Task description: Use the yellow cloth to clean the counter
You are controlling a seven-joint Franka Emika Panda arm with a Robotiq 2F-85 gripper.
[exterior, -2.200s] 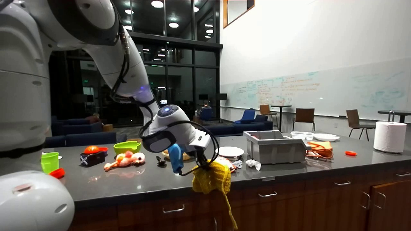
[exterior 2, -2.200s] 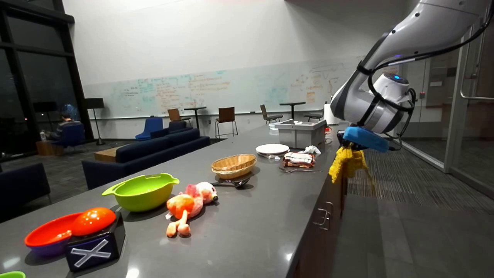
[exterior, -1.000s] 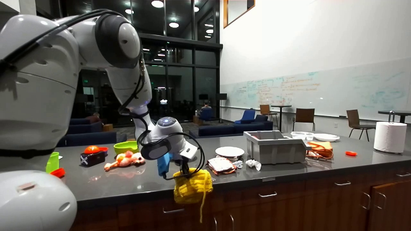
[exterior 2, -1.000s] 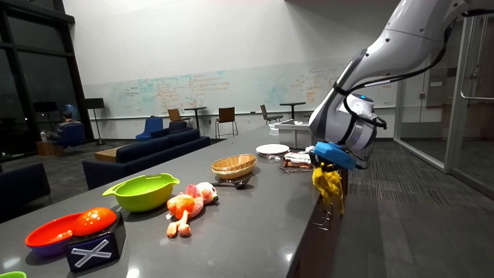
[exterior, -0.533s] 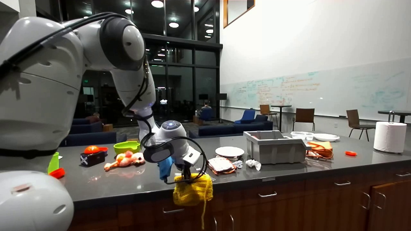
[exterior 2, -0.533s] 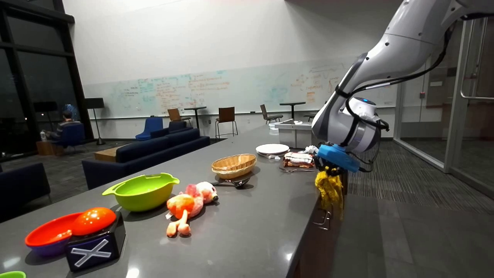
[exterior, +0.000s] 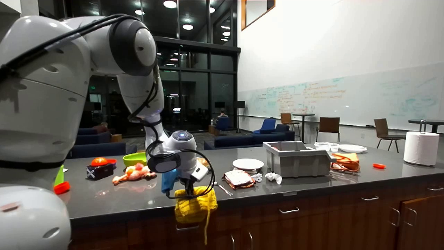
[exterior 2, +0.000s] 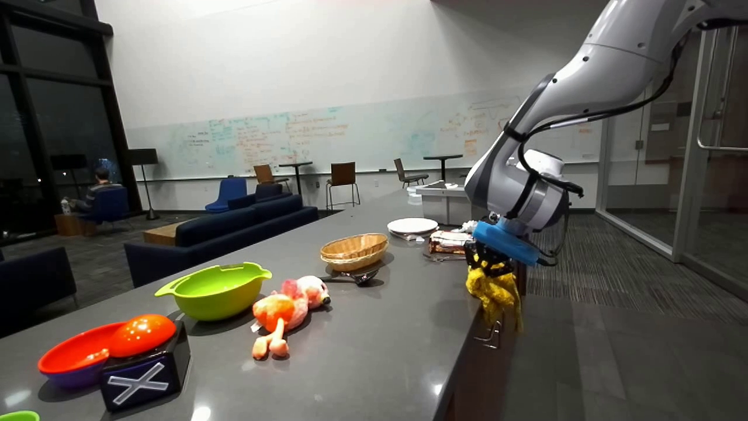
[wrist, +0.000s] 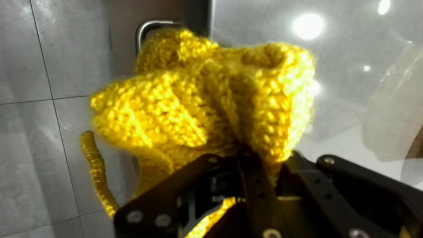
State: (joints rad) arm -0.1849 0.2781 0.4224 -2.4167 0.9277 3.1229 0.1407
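The yellow knitted cloth (exterior: 195, 210), bunched at its top and trailing a loose strand, hangs from the black two-fingered hand (wrist: 269, 162), whose fingers are clamped together on a fold of it. It is at the front edge of the glossy dark-grey bench (exterior 2: 380, 345), partly in front of the brown wooden drawers (exterior: 270, 206); whether it touches the bench cannot be told. Farther in on the bench lie shallow oval tan wicker baskets (exterior 2: 356, 258), seemingly one nested in another, and a round white plate (exterior: 248, 164). Past these stands a rectangular grey plastic bin (exterior: 300, 167) whose walls hide most of the inside, so what it holds cannot be made out; clear plastic tubs (exterior: 326, 147) beyond it are too small to read. At the opposite end are a lime-green plastic bowl (exterior 2: 213, 301) with a handle and an oval bowl (exterior 2: 73, 351), red within and purple outside, beside a black box (exterior 2: 146, 377) topped by an orange dome (exterior 2: 143, 336). In an exterior view the white robot arm (exterior: 138, 93) covers most of the baskets and part of a bright green plastic cup (exterior: 59, 177). In the wrist view the cloth covers part of a curved metal drawer handle (wrist: 158, 23), and a pale shape (wrist: 391, 122) near the right edge is too blurred to name.
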